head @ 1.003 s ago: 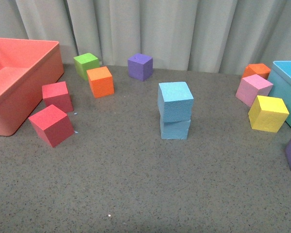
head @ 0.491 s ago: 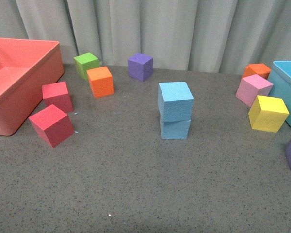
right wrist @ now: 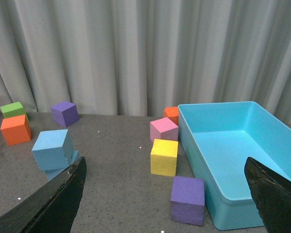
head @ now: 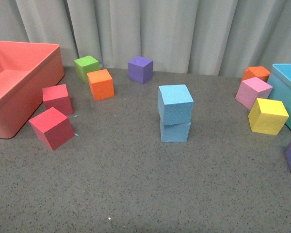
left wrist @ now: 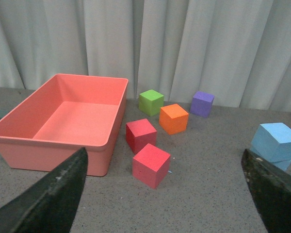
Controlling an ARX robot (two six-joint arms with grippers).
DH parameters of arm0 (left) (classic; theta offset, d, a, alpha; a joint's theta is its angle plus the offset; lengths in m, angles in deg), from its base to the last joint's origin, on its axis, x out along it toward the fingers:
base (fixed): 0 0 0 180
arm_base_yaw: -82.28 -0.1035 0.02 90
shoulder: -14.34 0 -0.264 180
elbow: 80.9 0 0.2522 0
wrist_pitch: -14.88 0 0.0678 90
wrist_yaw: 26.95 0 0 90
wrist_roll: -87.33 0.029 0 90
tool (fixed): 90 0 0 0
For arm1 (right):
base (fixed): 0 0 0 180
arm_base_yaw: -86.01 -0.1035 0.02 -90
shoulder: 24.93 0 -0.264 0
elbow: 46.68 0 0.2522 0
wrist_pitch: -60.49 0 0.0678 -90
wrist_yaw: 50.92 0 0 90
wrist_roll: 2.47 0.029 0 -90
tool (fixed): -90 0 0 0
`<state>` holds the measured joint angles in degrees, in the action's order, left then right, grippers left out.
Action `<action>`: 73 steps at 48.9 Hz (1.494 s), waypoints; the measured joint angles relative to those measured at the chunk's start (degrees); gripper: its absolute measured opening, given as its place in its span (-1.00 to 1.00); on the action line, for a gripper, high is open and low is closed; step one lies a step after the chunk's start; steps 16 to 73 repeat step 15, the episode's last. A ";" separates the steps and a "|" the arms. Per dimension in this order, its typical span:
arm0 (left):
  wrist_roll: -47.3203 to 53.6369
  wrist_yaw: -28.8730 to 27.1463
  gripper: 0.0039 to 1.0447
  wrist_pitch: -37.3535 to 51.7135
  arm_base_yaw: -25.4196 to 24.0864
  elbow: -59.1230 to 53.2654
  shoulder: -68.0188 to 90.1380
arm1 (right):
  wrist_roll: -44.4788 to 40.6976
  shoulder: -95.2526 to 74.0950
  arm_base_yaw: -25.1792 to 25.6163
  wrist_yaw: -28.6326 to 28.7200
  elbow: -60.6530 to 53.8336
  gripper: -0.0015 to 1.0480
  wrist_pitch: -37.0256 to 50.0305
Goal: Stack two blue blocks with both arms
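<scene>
So the 2 blue blocks sit mid-table, upper blue block (head: 175,103) stacked (slightly twisted) on the lower blue block (head: 175,131); left gripper (left wrist: 165,194) and right gripper (right wrist: 165,194) hang spread wide, holding nothing.

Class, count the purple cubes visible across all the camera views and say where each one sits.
2. One purple cube sits by the curtain, right of the green cube. The other purple cube lies beside the teal bin. Others may be hidden.
</scene>
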<state>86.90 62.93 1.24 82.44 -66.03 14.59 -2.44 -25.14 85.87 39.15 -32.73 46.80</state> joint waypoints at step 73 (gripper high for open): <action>0.13 0.00 0.88 0.00 0.00 0.00 0.00 | 0.00 0.00 0.00 0.00 0.00 0.81 0.00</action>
